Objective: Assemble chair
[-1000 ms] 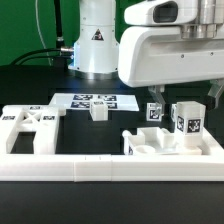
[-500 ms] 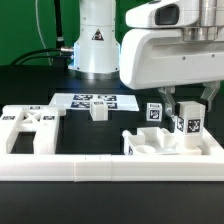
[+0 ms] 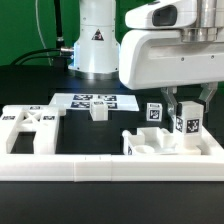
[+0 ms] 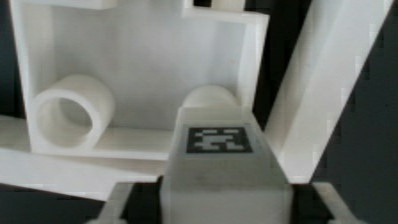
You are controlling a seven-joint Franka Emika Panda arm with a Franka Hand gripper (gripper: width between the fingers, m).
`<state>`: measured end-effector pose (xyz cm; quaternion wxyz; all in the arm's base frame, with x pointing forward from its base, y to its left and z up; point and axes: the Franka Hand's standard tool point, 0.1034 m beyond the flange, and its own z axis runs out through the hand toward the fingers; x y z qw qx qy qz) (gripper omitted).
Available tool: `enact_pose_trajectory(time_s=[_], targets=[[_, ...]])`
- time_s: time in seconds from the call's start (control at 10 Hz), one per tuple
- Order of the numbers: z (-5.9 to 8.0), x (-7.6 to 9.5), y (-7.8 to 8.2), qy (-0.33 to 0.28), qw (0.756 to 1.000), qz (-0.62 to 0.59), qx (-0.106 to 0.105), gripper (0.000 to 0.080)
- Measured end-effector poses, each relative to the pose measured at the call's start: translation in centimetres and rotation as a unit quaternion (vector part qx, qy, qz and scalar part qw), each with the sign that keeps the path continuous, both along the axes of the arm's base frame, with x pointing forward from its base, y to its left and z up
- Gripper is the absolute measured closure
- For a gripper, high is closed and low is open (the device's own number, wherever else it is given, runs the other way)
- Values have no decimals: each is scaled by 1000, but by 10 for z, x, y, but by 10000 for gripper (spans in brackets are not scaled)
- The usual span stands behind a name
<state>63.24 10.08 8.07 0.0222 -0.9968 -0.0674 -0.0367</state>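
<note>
My gripper [image 3: 188, 117] hangs at the exterior view's right, shut on an upright white square leg [image 3: 187, 130] with a black-and-white tag. In the wrist view the same leg [image 4: 217, 140] fills the space between the two fingers [image 4: 135, 203] of my gripper [image 4: 217, 208]. The leg stands at the near right corner of a low white chair part [image 3: 150, 147] with hollows; a round hole [image 4: 68, 112] shows in it. A small tagged block [image 3: 155, 112] stands behind, to the left. The X-braced panel [image 3: 30, 127] lies at the left.
A small white block [image 3: 98, 110] sits on the marker board [image 3: 80, 99] near the robot base [image 3: 95, 40]. The long white border rail [image 3: 110, 170] runs along the front. Black cables lie at the back left.
The fingers have closed in from wide open onto the tagged leg. The arm and the other parts have stayed where they were.
</note>
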Motion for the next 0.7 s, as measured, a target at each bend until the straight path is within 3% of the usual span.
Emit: enact_pose_trajectory(time_s=[0.4,0.7], targets=[[0,5,10,-13,975,-218,38,514],[0,4,17,5,916,-396,64,512]])
